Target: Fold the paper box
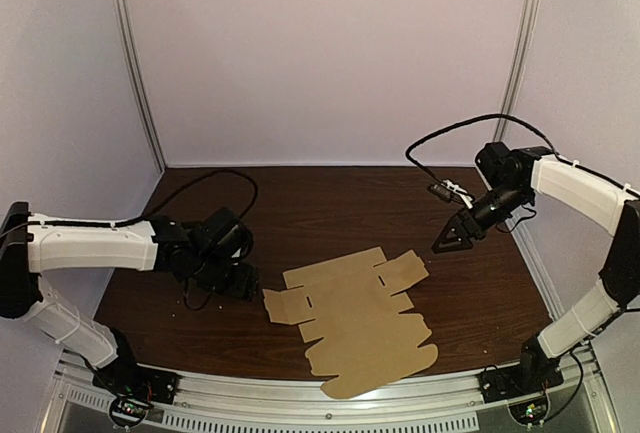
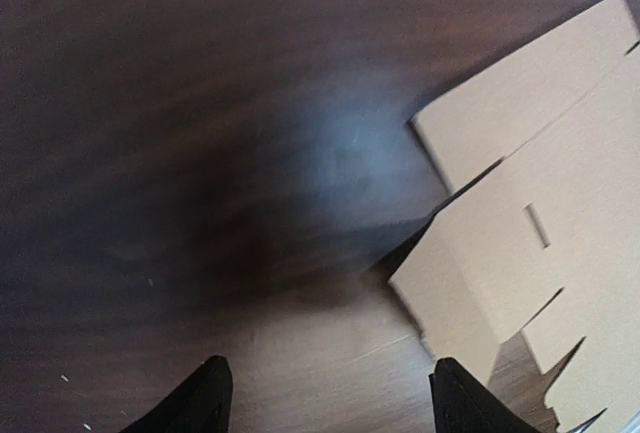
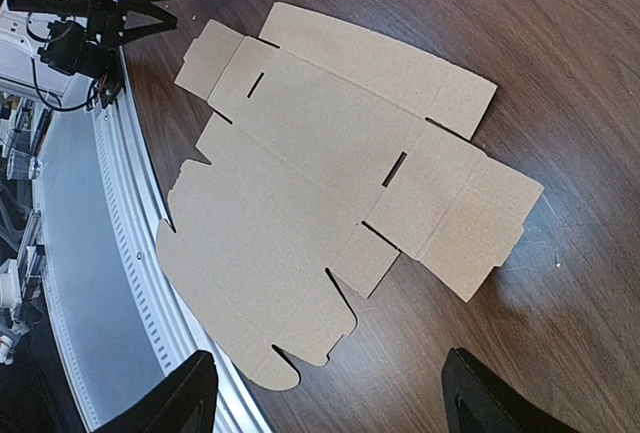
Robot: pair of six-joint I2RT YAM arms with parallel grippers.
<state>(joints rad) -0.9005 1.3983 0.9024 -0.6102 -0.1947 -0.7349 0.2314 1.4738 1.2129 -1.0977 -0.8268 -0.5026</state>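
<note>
The flat, unfolded brown cardboard box blank [image 1: 355, 318] lies near the table's front edge, its rounded flap hanging over the metal rail. My left gripper [image 1: 232, 281] sits low over the table just left of the blank's left flap [image 2: 455, 288], open, nothing between its fingers [image 2: 205, 398]. My right gripper [image 1: 452, 237] hovers above the table to the right of the blank, open and empty. In the right wrist view the whole blank [image 3: 320, 183] is spread out with its slots and side flaps visible.
Dark wood table [image 1: 330, 203] inside a pale walled enclosure. A metal rail [image 1: 300, 398] runs along the front edge. A black cable [image 1: 455, 133] loops above the right arm. The left arm's cable [image 1: 235, 183] trails over the table's back left.
</note>
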